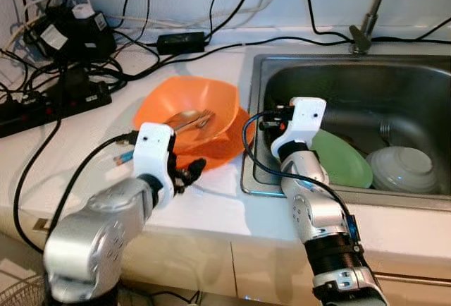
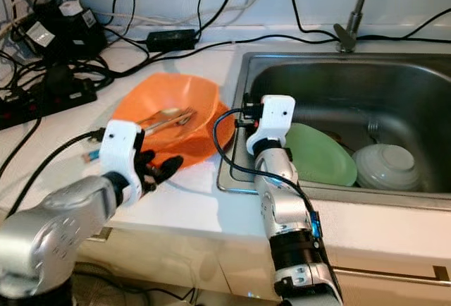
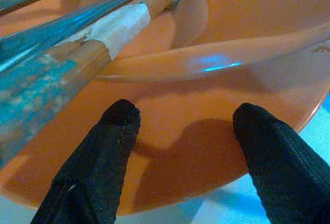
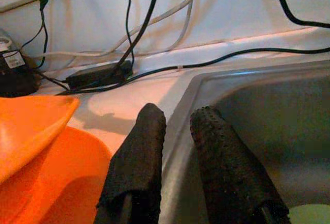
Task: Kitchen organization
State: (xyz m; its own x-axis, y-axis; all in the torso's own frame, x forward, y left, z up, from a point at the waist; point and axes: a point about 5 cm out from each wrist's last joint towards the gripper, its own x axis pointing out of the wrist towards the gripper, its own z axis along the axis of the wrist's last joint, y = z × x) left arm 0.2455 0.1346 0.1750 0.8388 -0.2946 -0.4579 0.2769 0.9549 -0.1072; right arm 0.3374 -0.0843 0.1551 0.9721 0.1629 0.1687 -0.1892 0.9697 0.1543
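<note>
Countertop clearing under way: my left gripper (image 3: 180, 146) hovers, fingers spread, at the near rim of the orange bowl (image 1: 204, 101) holding utensils (image 1: 189, 118). Right gripper (image 4: 178, 146), fingers slightly parted and empty, hangs over the sink (image 1: 352, 73) edge; next I'd judge a rim pinch.

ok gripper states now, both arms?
Left gripper: open, empty, fingers at the orange plate rim.
Right gripper: open, empty, over the sink edge.

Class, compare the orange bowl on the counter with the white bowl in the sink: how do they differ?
The orange bowl stands upright on the white counter, on an orange plate; the white bowl lies mouth-down in the sink. The orange bowl holds utensils; the white bowl holds nothing. The orange one looks wider. Neither is gripped.
</note>
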